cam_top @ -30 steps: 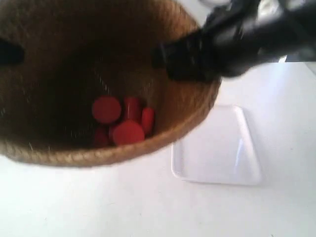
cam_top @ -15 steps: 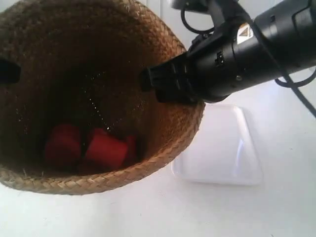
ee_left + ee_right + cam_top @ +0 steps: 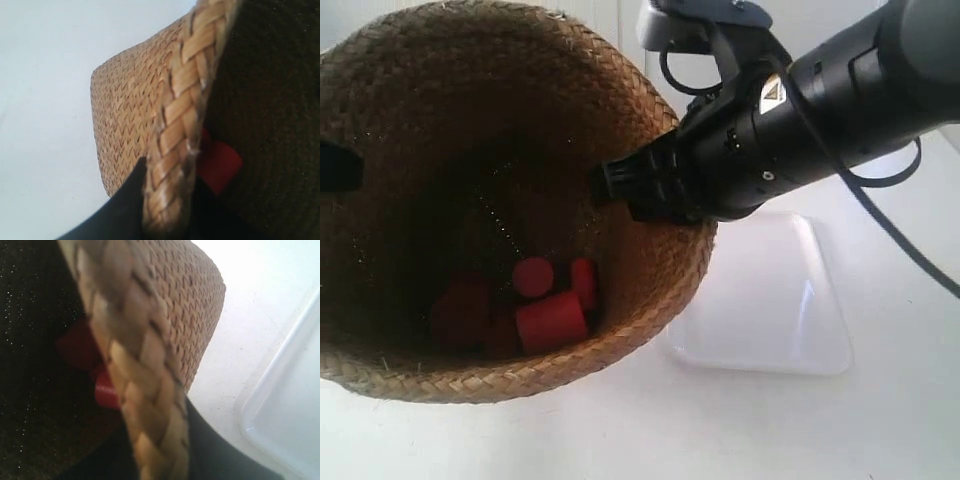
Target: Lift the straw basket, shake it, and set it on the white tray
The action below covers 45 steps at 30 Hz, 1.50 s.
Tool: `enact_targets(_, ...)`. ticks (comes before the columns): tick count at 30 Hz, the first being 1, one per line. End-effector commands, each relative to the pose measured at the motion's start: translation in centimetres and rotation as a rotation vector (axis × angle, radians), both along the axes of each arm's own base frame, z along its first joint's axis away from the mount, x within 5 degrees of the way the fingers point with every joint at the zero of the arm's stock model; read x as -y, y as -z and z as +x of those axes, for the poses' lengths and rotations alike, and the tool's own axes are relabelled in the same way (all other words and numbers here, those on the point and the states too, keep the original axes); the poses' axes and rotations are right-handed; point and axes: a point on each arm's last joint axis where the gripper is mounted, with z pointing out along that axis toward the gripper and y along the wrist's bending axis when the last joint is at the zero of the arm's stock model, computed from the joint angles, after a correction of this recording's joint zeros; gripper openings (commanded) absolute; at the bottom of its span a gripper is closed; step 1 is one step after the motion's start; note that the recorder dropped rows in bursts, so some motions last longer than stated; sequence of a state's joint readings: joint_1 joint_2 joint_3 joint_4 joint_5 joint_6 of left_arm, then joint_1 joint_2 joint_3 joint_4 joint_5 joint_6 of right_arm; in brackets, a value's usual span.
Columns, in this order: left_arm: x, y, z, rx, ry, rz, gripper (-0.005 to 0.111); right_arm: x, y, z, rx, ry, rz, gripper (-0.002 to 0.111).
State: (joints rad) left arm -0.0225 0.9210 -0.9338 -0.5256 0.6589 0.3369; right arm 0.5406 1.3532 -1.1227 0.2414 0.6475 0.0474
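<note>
The left pincer point(image 3: 167, 207) clamps the rim of the large brown braided-straw basket point(image 3: 500, 190), whose mouth faces the exterior camera, its long axis running down to a hidden base, while the right pincer point(image 3: 160, 450) clamps the opposite rim, beside the flat glossy white tray point(image 3: 775, 300) on the tabletop point(image 3: 670, 435).

Cylinders point(image 3: 548, 318) inside straw basket point(image 3: 430, 110), tray point(image 3: 770, 310) on table point(image 3: 640, 440) beside basket, at exterior view's right

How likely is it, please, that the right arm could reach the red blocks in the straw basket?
Probably not: its pincer grips the straw basket by its rim, and the red blocks lie deep inside.
</note>
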Motion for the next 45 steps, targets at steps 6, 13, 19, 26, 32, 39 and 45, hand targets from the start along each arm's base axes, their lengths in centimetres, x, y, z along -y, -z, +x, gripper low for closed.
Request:
enact_targets(6,0.4,-8.6,-3.1,0.299,0.050,-0.034,0.000,1.3,-8.9,-2.4,0.177,-0.117,-0.015,0.000)
enact_targets(13,0.9,-3.7,-0.1,0.066,0.083,-0.074,0.000,1.0,-2.6,-1.1,0.068,-0.040,-0.057,0.000)
enact_targets(19,0.8,-3.6,0.0,0.059,0.067,-0.074,0.000,1.1,-3.1,-1.0,0.107,-0.031,-0.044,0.000)
enact_targets(26,0.8,-2.1,0.2,0.018,0.060,-0.075,0.000,0.9,-1.8,-0.6,0.077,-0.031,-0.064,0.000)
enact_targets(32,0.7,-0.8,0.3,0.003,0.047,-0.069,0.000,1.1,0.4,-0.9,0.056,-0.015,-0.064,0.000)
enact_targets(39,1.1,-9.3,-3.8,0.299,0.138,-0.073,0.000,2.5,-9.4,-4.3,0.265,-0.075,0.064,0.000)
enact_targets(45,1.5,-2.9,-1.2,0.091,0.146,-0.131,0.000,1.5,-0.5,-2.5,0.059,-0.010,0.045,0.000)
